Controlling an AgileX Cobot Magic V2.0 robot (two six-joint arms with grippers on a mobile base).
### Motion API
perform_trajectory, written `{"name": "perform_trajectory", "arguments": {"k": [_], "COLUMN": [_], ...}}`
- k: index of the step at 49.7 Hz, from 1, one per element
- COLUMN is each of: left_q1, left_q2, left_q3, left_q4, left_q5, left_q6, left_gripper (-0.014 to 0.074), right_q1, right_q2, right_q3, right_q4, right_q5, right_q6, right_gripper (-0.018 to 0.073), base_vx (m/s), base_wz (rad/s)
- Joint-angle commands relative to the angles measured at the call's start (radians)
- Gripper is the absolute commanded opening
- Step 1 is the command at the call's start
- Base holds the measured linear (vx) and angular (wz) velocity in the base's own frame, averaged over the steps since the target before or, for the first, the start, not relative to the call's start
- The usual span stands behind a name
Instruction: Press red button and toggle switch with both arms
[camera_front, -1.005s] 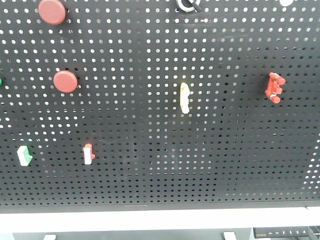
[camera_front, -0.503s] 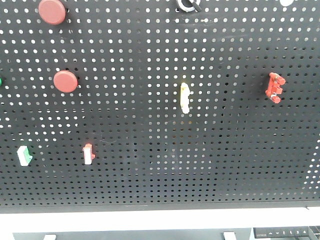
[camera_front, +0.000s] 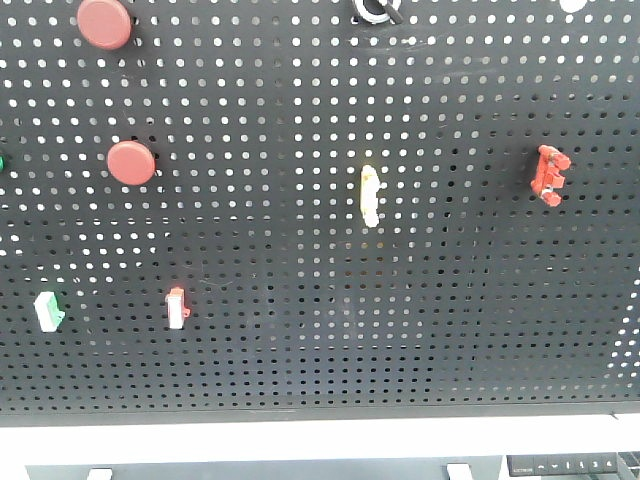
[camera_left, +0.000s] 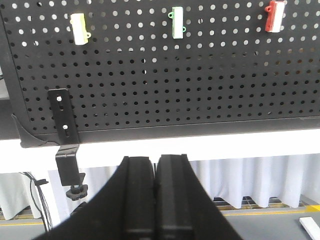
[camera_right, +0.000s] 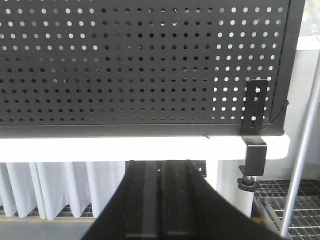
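Note:
In the front view two round red buttons sit on the black pegboard (camera_front: 300, 330), one at the top left (camera_front: 104, 22) and one below it (camera_front: 131, 162). A red toggle switch (camera_front: 549, 175) is mounted at the right and a yellow one (camera_front: 369, 195) in the middle. Neither gripper shows in this view. In the left wrist view my left gripper (camera_left: 155, 162) is shut and empty, below the board's lower edge. In the right wrist view my right gripper (camera_right: 163, 165) is shut and empty, also below the board.
A green-white switch (camera_front: 48, 310) and a red-white switch (camera_front: 177, 308) sit low on the left. The left wrist view shows yellow (camera_left: 80, 28), green (camera_left: 176, 22) and red (camera_left: 274, 15) switches and a clamp bracket (camera_left: 65, 135). A clamp (camera_right: 255, 130) and a metal pole (camera_right: 305, 150) stand at the right.

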Motion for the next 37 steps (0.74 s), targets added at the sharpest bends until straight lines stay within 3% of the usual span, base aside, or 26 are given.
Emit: {"name": "perform_trajectory", "arguments": {"k": [1, 37], "left_q1": [0.001, 0.001], "left_q2": [-0.004, -0.004], "left_q3": [0.033, 0.033], "left_q4": [-0.010, -0.010], "left_q5": [-0.080, -0.080], "left_q6": [-0.004, -0.004], "left_gripper": [0.0001, 0.0001], "right_q1": [-0.007, -0.007], "right_q2": [-0.016, -0.016], "right_q3": [0.011, 0.011], "right_q4": [-0.003, -0.003], "right_q5": [-0.080, -0.079], "right_q6": [-0.001, -0.002], "right_gripper": [-0.0003, -0.0003], "base_vx": [0.00, 0.00], "base_wz": [0.00, 0.00]}}
